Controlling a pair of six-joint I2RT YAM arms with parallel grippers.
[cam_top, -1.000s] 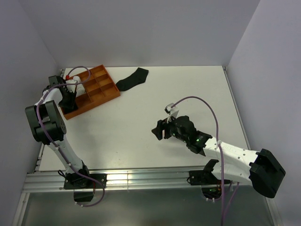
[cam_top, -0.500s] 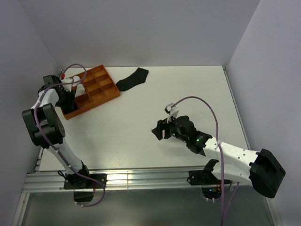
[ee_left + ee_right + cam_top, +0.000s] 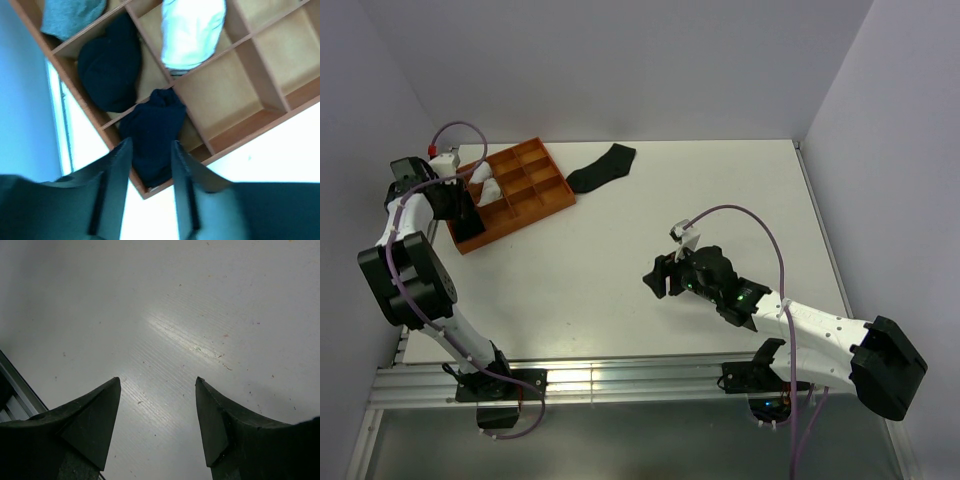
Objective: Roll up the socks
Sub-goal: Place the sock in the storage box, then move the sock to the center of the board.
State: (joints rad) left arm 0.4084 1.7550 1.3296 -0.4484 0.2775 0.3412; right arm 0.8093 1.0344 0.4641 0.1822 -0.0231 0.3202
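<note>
A flat black sock point(image 3: 602, 168) lies on the white table right of the orange divided tray point(image 3: 538, 192). In the left wrist view the tray point(image 3: 225, 100) holds a dark navy rolled sock point(image 3: 155, 120) in its corner compartment, with a black roll point(image 3: 107, 70), a white roll point(image 3: 192, 30) and a grey roll point(image 3: 70, 15) in other compartments. My left gripper point(image 3: 465, 215) point(image 3: 151, 145) is open and empty, above the navy roll. My right gripper point(image 3: 658, 278) point(image 3: 157, 382) is open and empty over bare table at centre right.
The tray has several bare compartments point(image 3: 280, 45) on its right side. Walls close in the table on the left, back and right. A metal rail point(image 3: 620, 380) runs along the near edge.
My left arm has moved up, lifting its gripper away from the tray's near-left corner. The right arm has not moved.
</note>
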